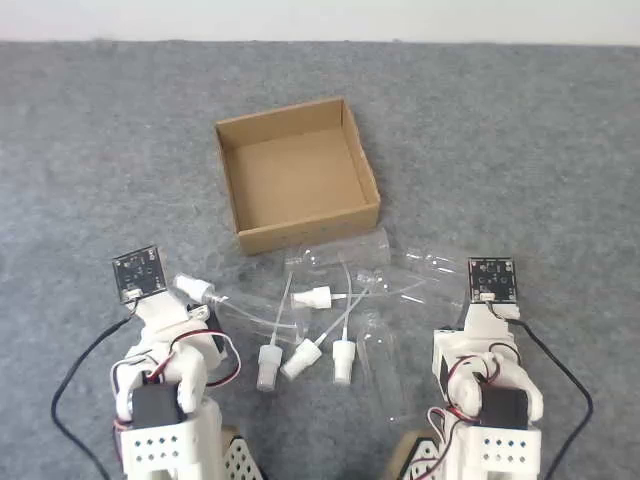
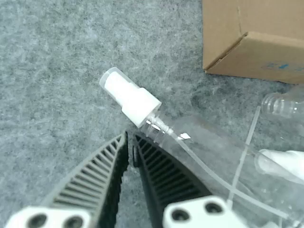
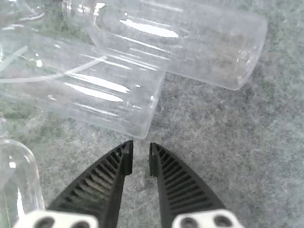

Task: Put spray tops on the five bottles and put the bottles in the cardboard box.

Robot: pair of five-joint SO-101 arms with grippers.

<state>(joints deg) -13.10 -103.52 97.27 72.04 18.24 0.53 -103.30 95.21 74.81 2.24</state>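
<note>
1. Lying on the grey carpet (image 1: 520, 130), the cardboard box (image 1: 310, 228) sits open side up at 12 o'clock from the heap of bottles in the high view, its bare floor showing.
2. The left wrist view shows faint blue print (image 2: 285, 66) on the box's outer wall, too blurred to read. The bottles and tops show no legible writing.
3. 1 capped bottle (image 1: 250, 312) lies on its side at 9 o'clock of the heap. Its white fitted spray top (image 1: 195, 290) points toward 10 o'clock.
4. 4 loose spray tops (image 1: 312, 296) lie among the glass, 1 near the heap's middle and 3 in a row at 6 o'clock. The thin dip tubes of the row run up toward 12 and 1 o'clock, the middle one's toward 3 o'clock.
5. Uncapped clear bottles (image 1: 340, 250) lie on their sides at 12, 3 and 5 o'clock of the heap. They overlap, so I cannot tell the exact count.
6. The left arm (image 1: 165, 380) stands at 7 o'clock of the table. The left gripper (image 2: 131, 136) has its fingers almost together and holds nothing, with its tips just beside the neck of the capped bottle.
7. The right arm (image 1: 485, 385) stands at 5 o'clock. The right gripper (image 3: 140, 144) shows a narrow gap with nothing in it. Its tips are near the flat end of 1 lying bottle (image 3: 95, 85) but not touching it.
</note>
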